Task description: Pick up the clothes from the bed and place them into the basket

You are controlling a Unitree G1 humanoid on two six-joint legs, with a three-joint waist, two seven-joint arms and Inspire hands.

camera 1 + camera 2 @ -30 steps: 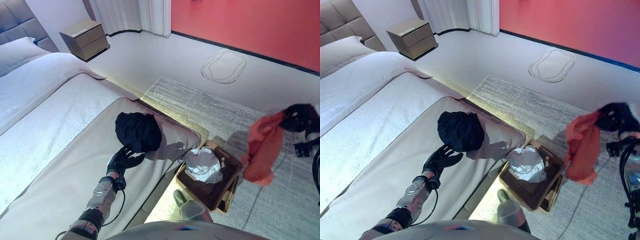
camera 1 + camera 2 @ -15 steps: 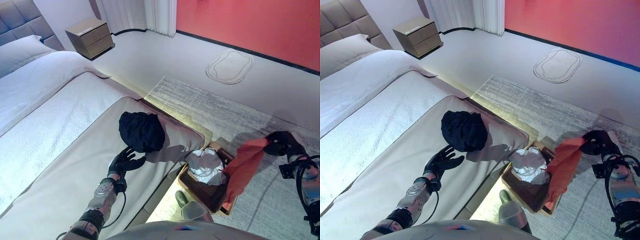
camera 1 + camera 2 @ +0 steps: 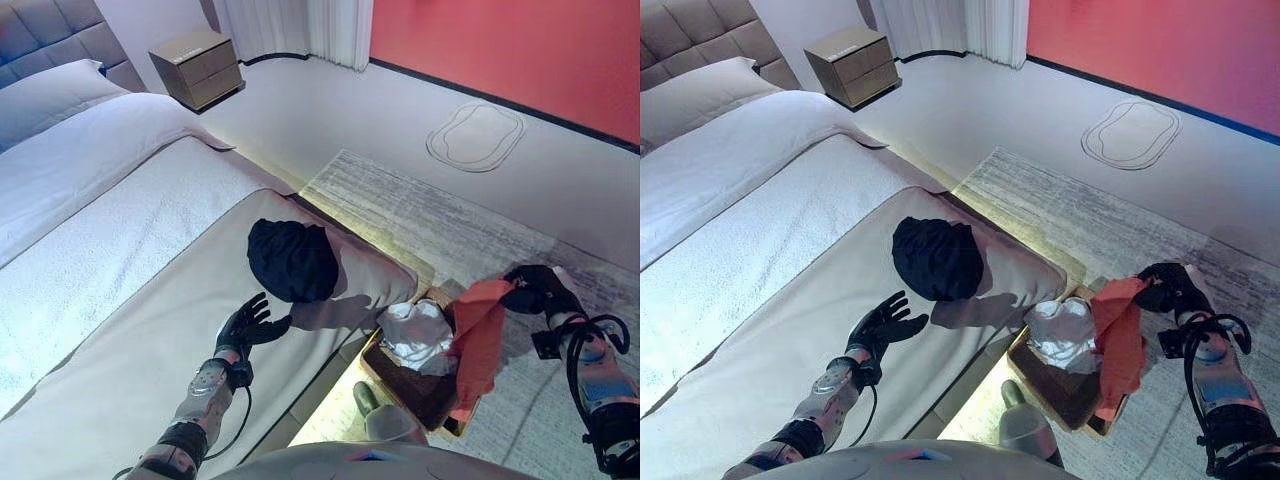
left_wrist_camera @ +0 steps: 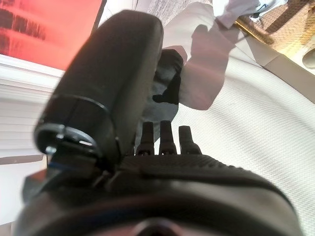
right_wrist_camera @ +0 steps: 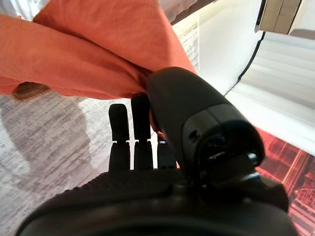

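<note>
A black garment (image 3: pixel 292 260) lies bunched on the beige bed cover (image 3: pixel 120 350) near the bed's corner. My left hand (image 3: pixel 247 325) hovers just short of it, fingers spread open and empty; the garment shows past the fingers in the left wrist view (image 4: pixel 165 78). My right hand (image 3: pixel 530 290) is shut on an orange cloth (image 3: pixel 480 340), which hangs over the right rim of the brown basket (image 3: pixel 420 395) on the floor. The cloth also shows pinched in the right wrist view (image 5: pixel 98 44). A white garment (image 3: pixel 412 332) lies in the basket.
The basket stands on a grey rug (image 3: pixel 450 230) beside the bed's corner. A bedside cabinet (image 3: pixel 195 65) stands at the back by a curtain. A white duvet (image 3: pixel 80 230) and pillows cover the far side of the bed. A red wall (image 3: pixel 520 50) runs behind.
My right hand has swung down and in from high at the right, bringing the orange cloth to the basket's right rim. My left hand stays open by the black garment. The camera has shifted.
</note>
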